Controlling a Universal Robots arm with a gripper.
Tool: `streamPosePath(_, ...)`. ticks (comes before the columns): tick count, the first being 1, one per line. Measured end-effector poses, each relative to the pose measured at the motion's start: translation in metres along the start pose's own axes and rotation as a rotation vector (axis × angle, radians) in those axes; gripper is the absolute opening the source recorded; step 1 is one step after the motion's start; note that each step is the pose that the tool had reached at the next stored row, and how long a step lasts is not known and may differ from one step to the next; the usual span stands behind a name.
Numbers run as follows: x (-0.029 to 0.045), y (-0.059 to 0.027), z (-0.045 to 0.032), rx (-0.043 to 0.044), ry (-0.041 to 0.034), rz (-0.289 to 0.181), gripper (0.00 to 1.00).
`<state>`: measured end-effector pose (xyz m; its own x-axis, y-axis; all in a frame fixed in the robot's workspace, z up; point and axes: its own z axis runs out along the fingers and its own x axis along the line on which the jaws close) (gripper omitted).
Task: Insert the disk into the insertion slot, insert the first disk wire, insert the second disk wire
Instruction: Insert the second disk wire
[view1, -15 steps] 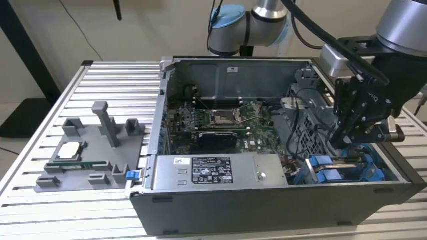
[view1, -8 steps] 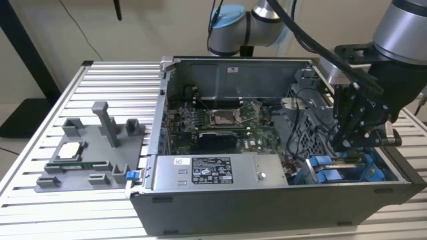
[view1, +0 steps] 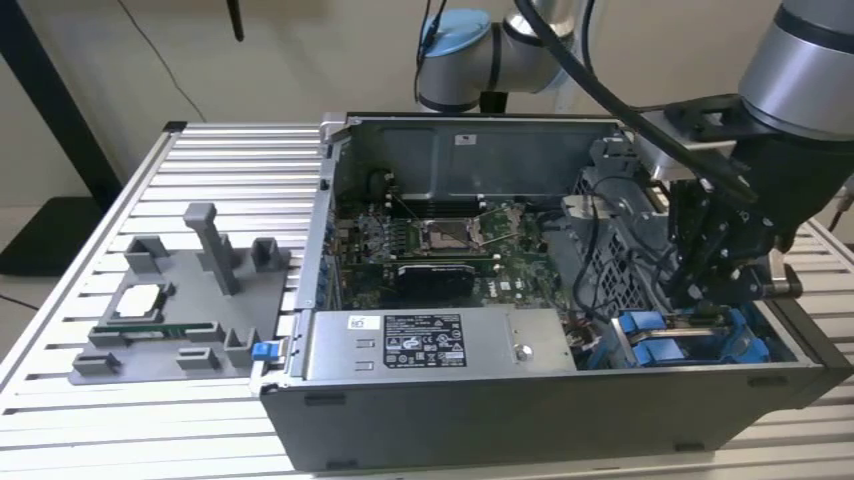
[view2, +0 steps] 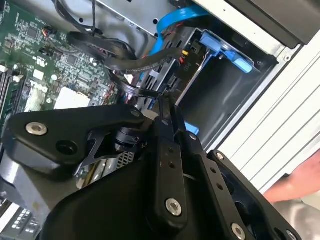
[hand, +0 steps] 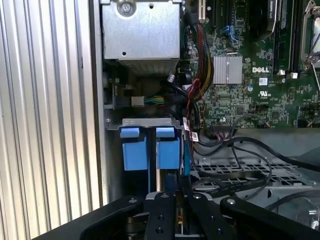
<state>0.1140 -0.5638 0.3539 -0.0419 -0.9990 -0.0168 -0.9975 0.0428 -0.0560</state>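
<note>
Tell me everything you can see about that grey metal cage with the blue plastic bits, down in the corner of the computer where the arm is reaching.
The insertion slot is a bay of a grey sheet-metal drive cage in the open computer case, at the exterior view's right, beside the labelled power-supply box. Bright blue plastic tabs edge it, two side by side in the first wrist view. Black cables run past it, over a perforated metal panel. The gripper reaches down right at it; whether it touches the cage is hidden.

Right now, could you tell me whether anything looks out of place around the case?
Yes: in the second wrist view, what looks like a person's hand lies beside the case, oddly close to the work.
</note>
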Motion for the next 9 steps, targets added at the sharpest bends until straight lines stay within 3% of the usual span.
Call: streamPosePath(9,0.0001,0.0004,0.0075,0.0411,-0.0015,0.001,0.0)
